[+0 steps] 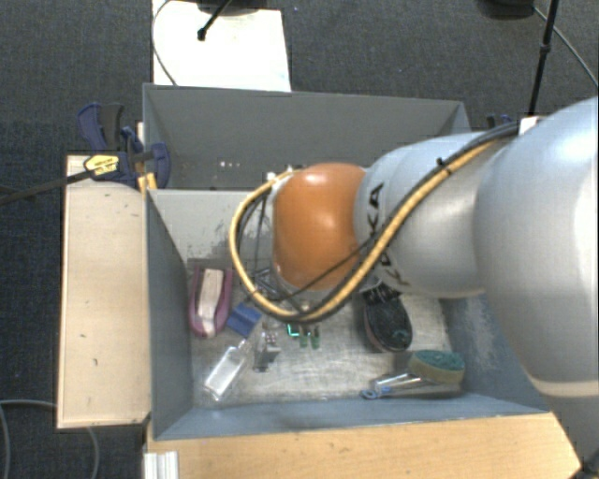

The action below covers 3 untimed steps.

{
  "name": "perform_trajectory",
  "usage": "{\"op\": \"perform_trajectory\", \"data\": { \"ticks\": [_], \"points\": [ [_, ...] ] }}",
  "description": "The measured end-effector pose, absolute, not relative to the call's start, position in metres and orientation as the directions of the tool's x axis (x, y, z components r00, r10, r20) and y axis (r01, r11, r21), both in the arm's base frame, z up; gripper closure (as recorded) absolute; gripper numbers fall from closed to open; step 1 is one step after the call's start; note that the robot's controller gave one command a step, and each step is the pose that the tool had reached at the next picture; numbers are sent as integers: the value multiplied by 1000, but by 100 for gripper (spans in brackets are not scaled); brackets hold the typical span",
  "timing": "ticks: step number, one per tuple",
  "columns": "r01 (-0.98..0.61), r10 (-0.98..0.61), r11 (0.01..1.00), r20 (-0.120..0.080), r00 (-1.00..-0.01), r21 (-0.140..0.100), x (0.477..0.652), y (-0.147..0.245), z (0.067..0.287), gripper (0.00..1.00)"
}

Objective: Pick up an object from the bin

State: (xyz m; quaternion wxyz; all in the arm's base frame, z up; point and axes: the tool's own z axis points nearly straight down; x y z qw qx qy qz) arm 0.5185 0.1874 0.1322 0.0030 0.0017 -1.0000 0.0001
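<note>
Judged approach step: gripper (269,348) low in the bin (170,281), beside blue block (245,320) and clear plastic piece (225,370) (grip state cannot be told). Next: centre on one, close.

A dark grey carpeted floor (56,56) lies around the grey metal bin (309,122) on its left and far sides. 1 thin black cable (37,188) crosses the carpet toward the bin's left edge, and a second cable (28,403) curves near its near left corner. Beyond the far edge is a black stand foot (220,11), and a slim black pole (540,65) is near the far right corner. The light is soft and even.
</note>
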Motion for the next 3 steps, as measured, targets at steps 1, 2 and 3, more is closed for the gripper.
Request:
{"op": "perform_trajectory", "data": {
  "ticks": [1, 2, 3],
  "points": [
    [-130, -130, 991, -14, -991, -2, 562, 206, 92, 0],
    [-128, -128, 992, -3, -992, -1, 558, 207, 86, 100],
    [32, 32, 999, -5, -999, 5, 575, 201, 73, 100]
  ]
}}
